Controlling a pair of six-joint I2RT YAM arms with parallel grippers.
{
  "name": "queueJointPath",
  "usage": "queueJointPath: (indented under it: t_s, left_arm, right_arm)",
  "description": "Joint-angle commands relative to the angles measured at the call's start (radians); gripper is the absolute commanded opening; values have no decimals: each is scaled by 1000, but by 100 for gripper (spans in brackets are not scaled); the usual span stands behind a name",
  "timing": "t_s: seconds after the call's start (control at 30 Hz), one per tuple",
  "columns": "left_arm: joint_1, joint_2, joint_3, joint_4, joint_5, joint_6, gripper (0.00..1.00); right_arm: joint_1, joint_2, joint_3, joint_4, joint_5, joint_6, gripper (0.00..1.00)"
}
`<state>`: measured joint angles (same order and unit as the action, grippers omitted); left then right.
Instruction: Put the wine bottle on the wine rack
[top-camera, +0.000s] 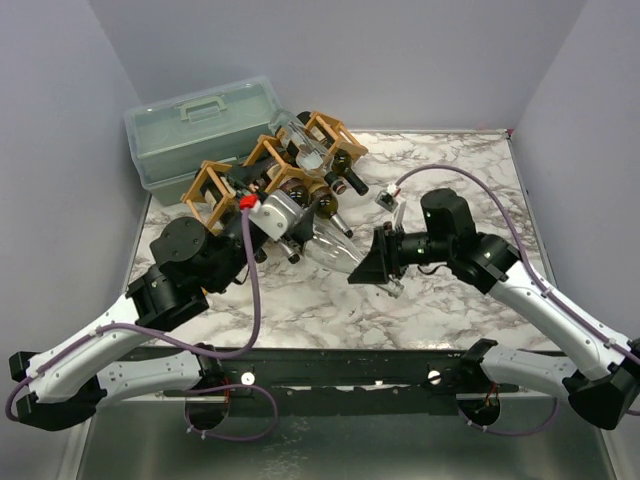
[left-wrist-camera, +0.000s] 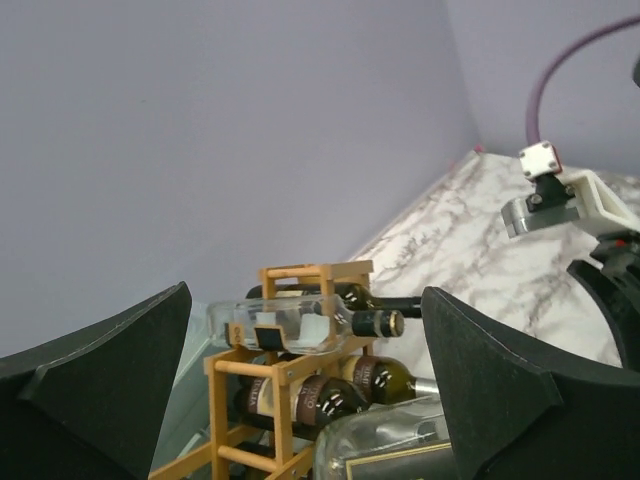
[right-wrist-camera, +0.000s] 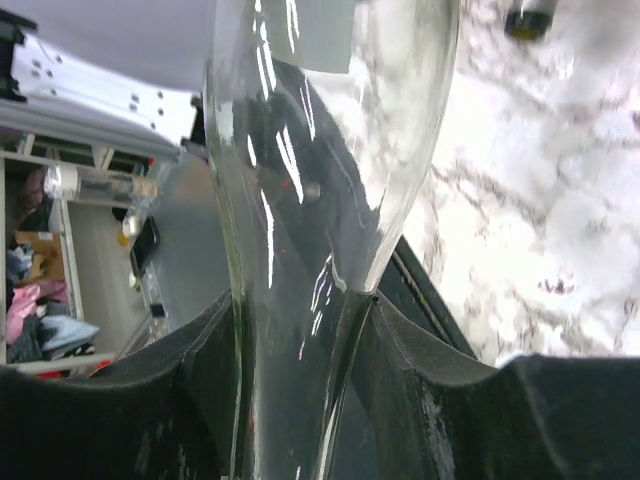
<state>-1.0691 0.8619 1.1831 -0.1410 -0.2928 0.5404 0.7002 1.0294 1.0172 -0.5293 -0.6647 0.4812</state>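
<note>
White marble-patterned table (top-camera: 450, 170) fills the view from above, with grey walls around it. A pale green plastic toolbox (top-camera: 195, 130) sits at the far left corner. Just in front of it stands the wine rack (top-camera: 215, 190), a light-brown wooden lattice set at a slant. It already carries several dark bottles (top-camera: 335, 180) lying on their sides, and one clear bottle (left-wrist-camera: 290, 325) lies along its top row.

Two black-and-white arms reach in from the near edge. The wine bottle (top-camera: 335, 250), clear glass with a pale label, lies tilted just in front of the rack on its near side, outside the cells. Its wide body points toward the rack and its neck points toward the right arm. I cannot tell whether its body rests on the table.

The right gripper (right-wrist-camera: 300, 320) is clamped around the bottle's neck, with a dark finger pressed against the glass on each side. The left gripper (left-wrist-camera: 305, 300) is spread wide and holds nothing. It faces the rack, with the bottle's body just below its fingers.
</note>
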Motion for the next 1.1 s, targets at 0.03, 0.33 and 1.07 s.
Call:
queueJointPath:
  t_s: [0.03,0.33,1.07]
  left_arm:
    - [-2,-38,14,104,-235,-67,99]
    - [2,-79,-55,196,-320,-4,99]
    - [118,-139,-263,355,-342,54,99]
  right_arm:
    - [1,90,146,367,17,30,1]
    - [4,331,267,599,127,92,0]
    - [92,756,522,785,318,124,1]
